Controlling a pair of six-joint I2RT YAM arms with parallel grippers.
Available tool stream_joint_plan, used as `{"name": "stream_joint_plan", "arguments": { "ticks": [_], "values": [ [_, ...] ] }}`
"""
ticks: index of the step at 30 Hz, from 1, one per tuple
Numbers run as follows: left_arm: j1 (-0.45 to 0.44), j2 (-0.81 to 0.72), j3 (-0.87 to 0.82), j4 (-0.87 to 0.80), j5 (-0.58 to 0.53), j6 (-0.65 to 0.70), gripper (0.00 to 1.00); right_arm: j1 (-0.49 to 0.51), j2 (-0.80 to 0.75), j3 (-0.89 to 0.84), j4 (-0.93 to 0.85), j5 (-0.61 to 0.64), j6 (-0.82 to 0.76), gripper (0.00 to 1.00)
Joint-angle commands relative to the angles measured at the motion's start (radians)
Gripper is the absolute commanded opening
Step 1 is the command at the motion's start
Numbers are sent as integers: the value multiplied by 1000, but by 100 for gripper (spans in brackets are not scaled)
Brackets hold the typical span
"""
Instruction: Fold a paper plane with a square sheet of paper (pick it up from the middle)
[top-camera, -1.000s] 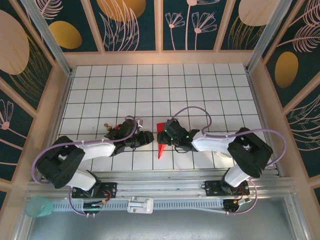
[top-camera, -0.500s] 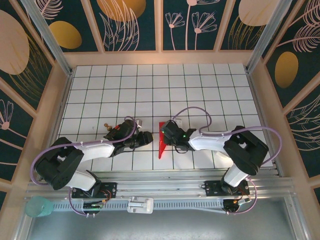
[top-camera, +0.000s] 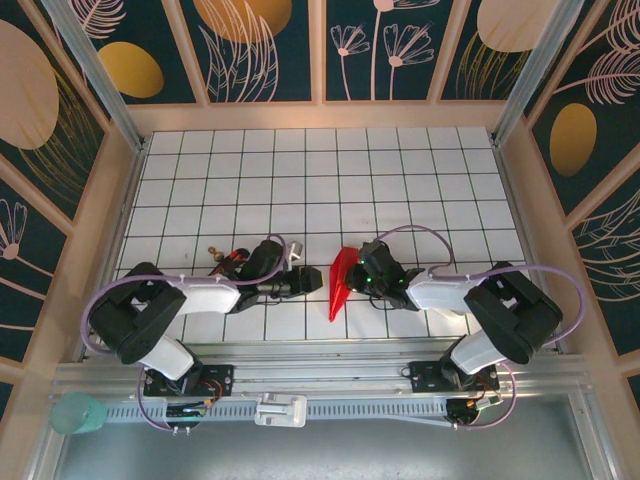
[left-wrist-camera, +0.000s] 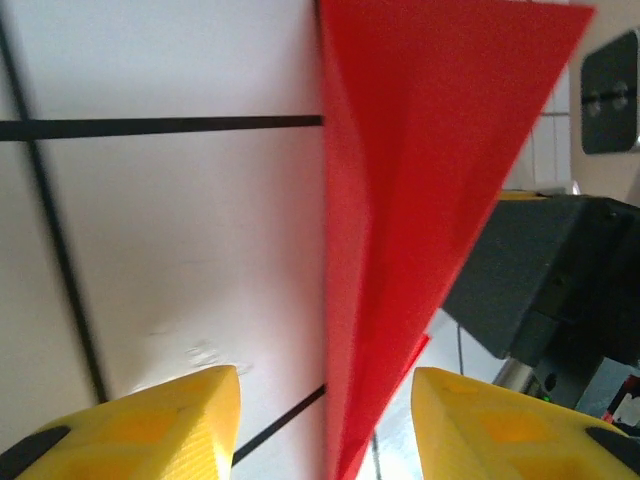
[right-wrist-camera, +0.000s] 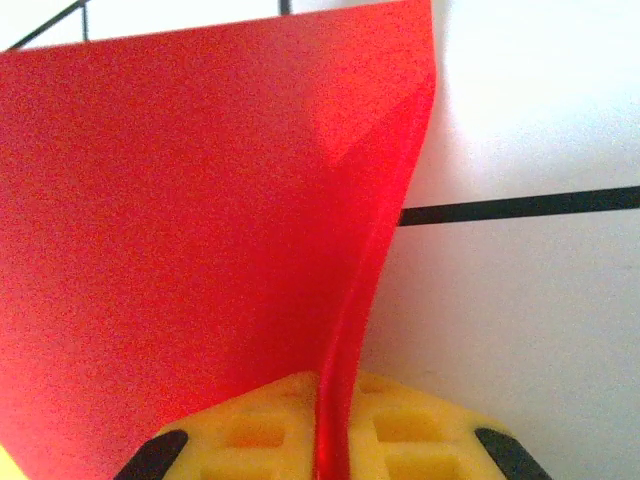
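Note:
The square sheet of paper is folded into a narrow, pointed red paper plane (top-camera: 340, 280) that stands on its edge, slightly curved, at the near middle of the table. My right gripper (top-camera: 362, 276) is shut on its right side; in the right wrist view the yellow pads (right-wrist-camera: 260, 430) pinch the folded edge of the paper (right-wrist-camera: 200, 220) at my right gripper (right-wrist-camera: 335, 415). My left gripper (top-camera: 316, 281) is just left of the plane and open. In the left wrist view the red paper (left-wrist-camera: 420, 190) runs down between the spread yellow fingers (left-wrist-camera: 170, 425) of my left gripper (left-wrist-camera: 325, 400), touching neither.
A small brown object (top-camera: 213, 252) lies on the tiles just behind the left arm. Wooden walls (top-camera: 110, 200) enclose the white grid table (top-camera: 330, 170). A teal cup (top-camera: 80, 412) and a white part (top-camera: 280, 410) sit on the rail below the table edge.
My right gripper closed on the red paper and shifted right, raising it from flat onto its edge. My left gripper followed to the right and opened a little.

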Motion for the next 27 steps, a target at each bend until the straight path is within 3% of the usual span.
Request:
{"name": "stream_joint_plan", "arguments": {
  "ticks": [1, 8, 19, 27],
  "values": [
    [-18, 49, 60, 54, 63, 10, 50, -8, -25, -18, 63, -38, -5, 12],
    [-2, 129, 86, 75, 42, -35, 46, -11, -14, -27, 70, -37, -5, 11],
    [40, 82, 5, 159, 52, -97, 51, -21, -5, -38, 74, -37, -8, 9],
    [41, 176, 84, 138, 79, -63, 43, -22, -7, -44, 73, -31, -5, 8]
  ]
}}
